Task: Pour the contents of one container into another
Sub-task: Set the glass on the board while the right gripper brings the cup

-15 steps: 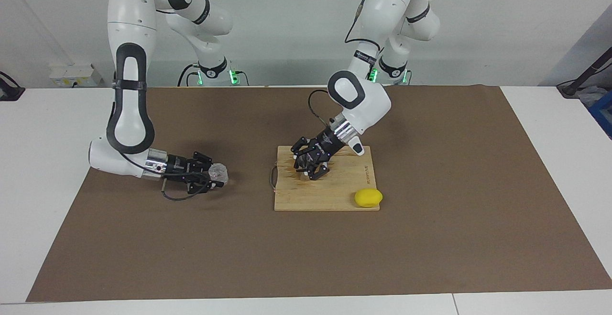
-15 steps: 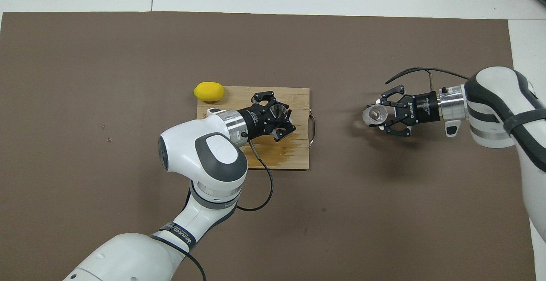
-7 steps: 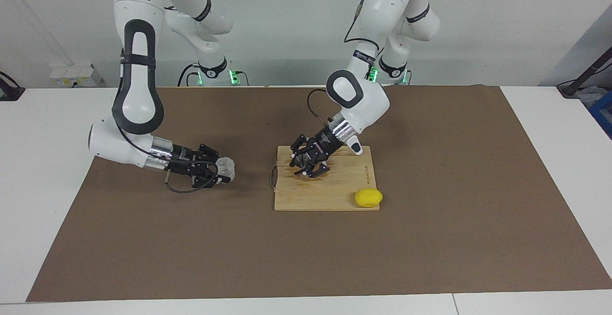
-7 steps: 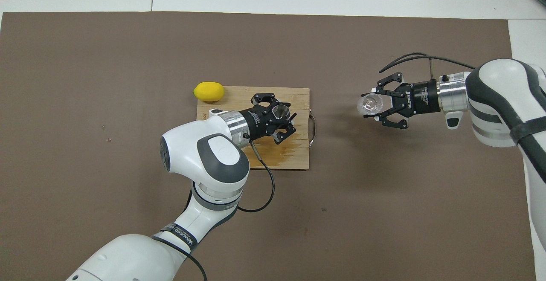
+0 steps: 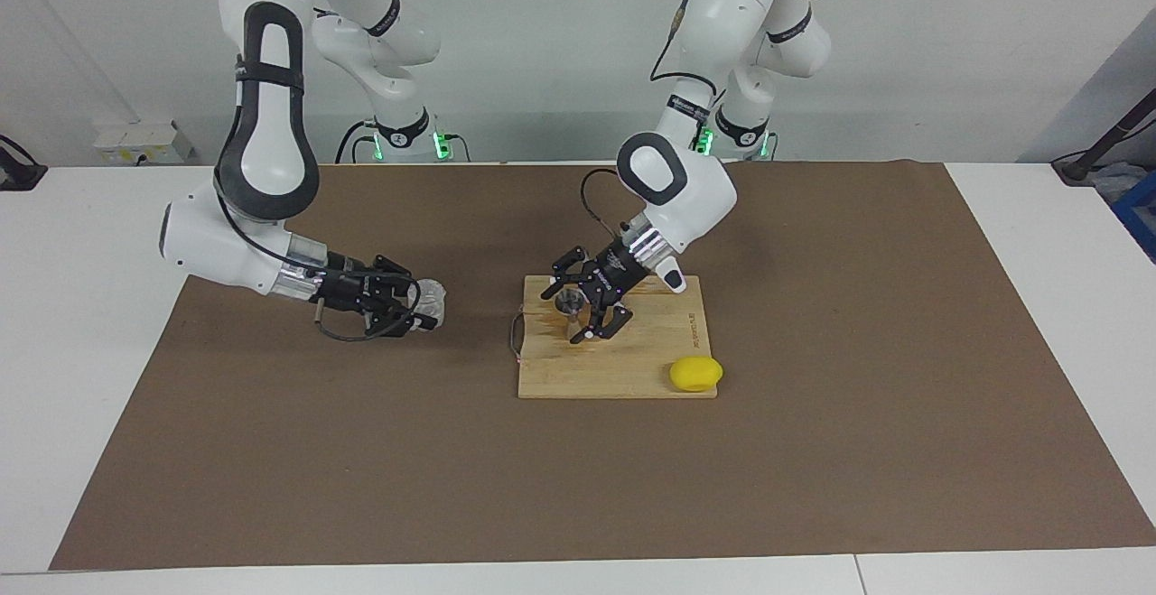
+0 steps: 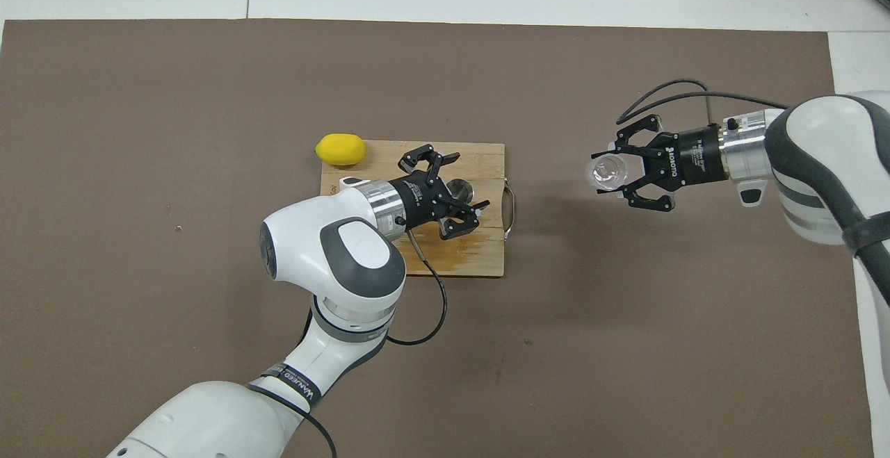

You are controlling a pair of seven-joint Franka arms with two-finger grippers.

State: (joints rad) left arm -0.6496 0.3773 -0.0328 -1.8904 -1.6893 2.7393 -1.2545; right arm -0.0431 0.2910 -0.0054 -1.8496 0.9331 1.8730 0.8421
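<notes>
right pincer (image 6: pixel 610 172) body: "ROBOTIQ" | left arm (image 6: pixel 295 383) wrist band: white lettering, not legible

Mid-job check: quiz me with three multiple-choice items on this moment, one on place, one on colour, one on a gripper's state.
1. The lemon lies:
A. at a corner of the cutting board
B. in the glass cup
C. on the bare white table

2. The mat is:
A. green
B. brown
C. blue

3. The right gripper is:
A. empty
B. shut on the glass cup
C. shut on the lemon

Answers: 1 A, the lemon sits at the board's corner. 2 B, plainly brown. 3 B, its fingers clasp the cup above the mat.
</notes>
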